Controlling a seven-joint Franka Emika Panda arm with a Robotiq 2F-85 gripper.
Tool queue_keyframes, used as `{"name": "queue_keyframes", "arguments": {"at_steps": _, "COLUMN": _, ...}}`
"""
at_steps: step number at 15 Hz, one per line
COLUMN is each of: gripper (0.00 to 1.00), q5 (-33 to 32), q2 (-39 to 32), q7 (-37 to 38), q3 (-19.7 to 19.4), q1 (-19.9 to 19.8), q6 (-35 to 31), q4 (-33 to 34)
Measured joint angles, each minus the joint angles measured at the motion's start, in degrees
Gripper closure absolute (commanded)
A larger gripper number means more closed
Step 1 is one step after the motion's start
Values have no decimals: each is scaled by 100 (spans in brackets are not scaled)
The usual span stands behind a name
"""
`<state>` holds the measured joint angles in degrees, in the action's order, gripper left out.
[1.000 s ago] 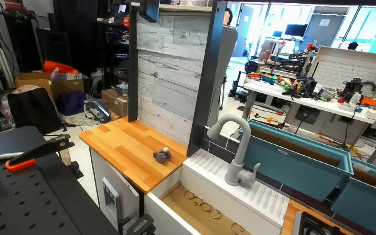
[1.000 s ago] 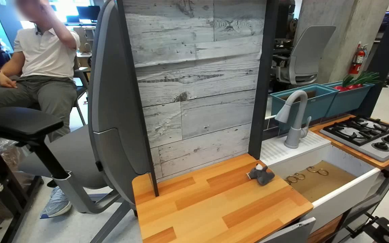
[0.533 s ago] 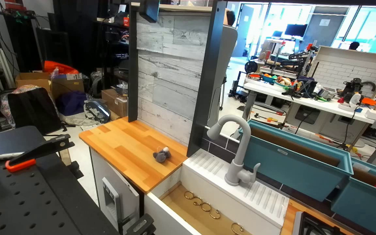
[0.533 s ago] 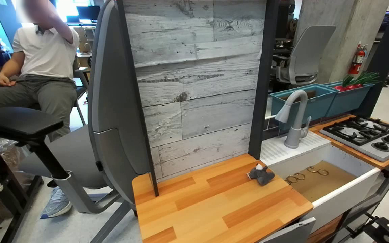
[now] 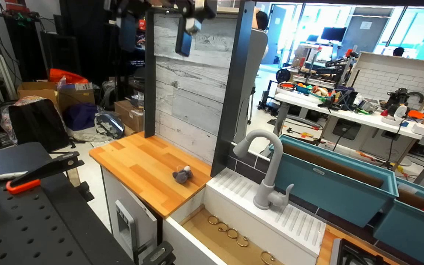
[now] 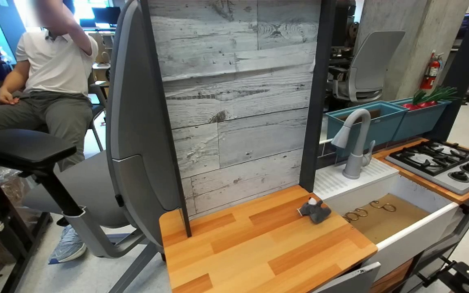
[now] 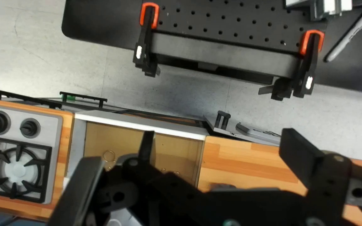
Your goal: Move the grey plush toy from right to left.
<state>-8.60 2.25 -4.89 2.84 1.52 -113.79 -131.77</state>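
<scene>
The grey plush toy [image 5: 182, 175] is a small dark grey lump with a white tip. It lies on the wooden countertop [image 5: 131, 158], near the edge beside the sink, and also shows in an exterior view [image 6: 316, 212]. In the wrist view only a blurred sliver of the toy [image 7: 222, 185] shows; the gripper body hides the rest. My gripper [image 5: 155, 41] is open and empty, high above the countertop at the top of an exterior view. Its spread fingers [image 7: 217, 141] also show in the wrist view.
A grey-white wood panel [image 6: 238, 101] stands behind the countertop. The sink [image 5: 193, 239] with brass rings and the grey faucet [image 5: 271, 173] adjoin it. A stove [image 6: 442, 162] and teal planters [image 5: 329, 180] are beyond. A black perforated table [image 5: 42, 221] with clamps stands in front.
My gripper has come down into the top of an exterior view; both fingers now show, where only one fingertip showed before. The toy has not moved.
</scene>
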Motion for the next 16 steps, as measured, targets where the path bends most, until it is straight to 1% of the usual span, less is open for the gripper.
{"name": "queue_keyframes", "arguments": {"at_steps": 4, "gripper": 0, "q5": -241, "q2": -1365, "q7": 524, "q3": 204, "q1": 309, "q6": -581, "q4": 767}}
{"name": "queue_keyframes", "arguments": {"at_steps": 7, "gripper": 0, "q5": -747, "q2": -2361, "q7": 954, "q3": 195, "q1": 571, "q6": -1021, "q4": 1361}}
{"name": "queue_keyframes", "arguments": {"at_steps": 10, "gripper": 0, "q5": -1117, "q2": -3159, "q7": 1203, "q3": 78, "q1": 750, "q6": -1709, "q4": 1840}}
{"name": "queue_keyframes", "arguments": {"at_steps": 13, "gripper": 0, "q5": -1188, "q2": -3801, "q7": 1227, "q3": -95, "q1": 846, "q6": -2385, "q4": 2247}}
{"name": "queue_keyframes", "arguments": {"at_steps": 16, "gripper": 0, "q5": -1182, "q2": -4386, "q7": 1226, "q3": -228, "q1": 863, "q6": -2874, "q4": 2634}}
